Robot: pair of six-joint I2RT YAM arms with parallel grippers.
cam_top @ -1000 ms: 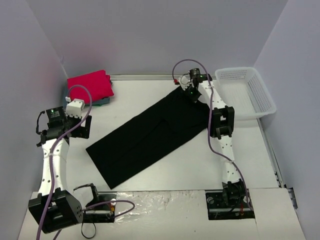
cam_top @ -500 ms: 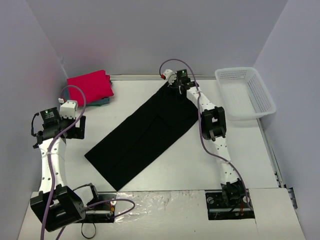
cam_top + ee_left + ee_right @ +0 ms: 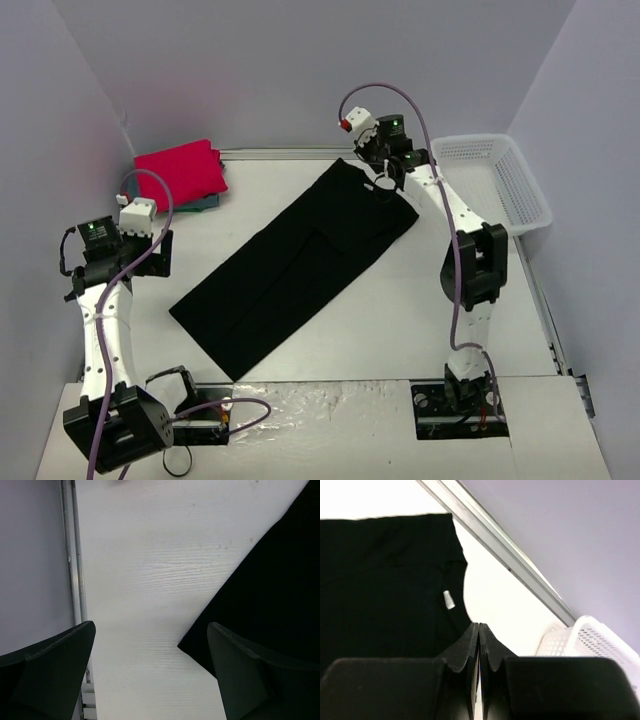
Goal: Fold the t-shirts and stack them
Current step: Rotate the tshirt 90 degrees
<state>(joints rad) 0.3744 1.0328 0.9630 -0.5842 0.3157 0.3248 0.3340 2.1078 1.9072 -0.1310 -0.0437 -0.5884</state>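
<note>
Sprawling black t-shirt (image 3: 290, 265), basket (image 3: 478, 141) near right gripper (image 3: 478, 627) pressed together, left gripper (image 3: 150, 630) spread.

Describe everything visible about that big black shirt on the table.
The black t-shirt is plain, soft cloth, folded into a long strip, flat and diagonal on the white table. Its collar end, with a white tag, points to the far edge, where the shut right end effector hovers above the neckline, not touching the cloth.

The right pincer (image 3: 384, 182) swung left, then back over the black t-shirt's (image 3: 290, 270) far end (elbow now outward).
</note>
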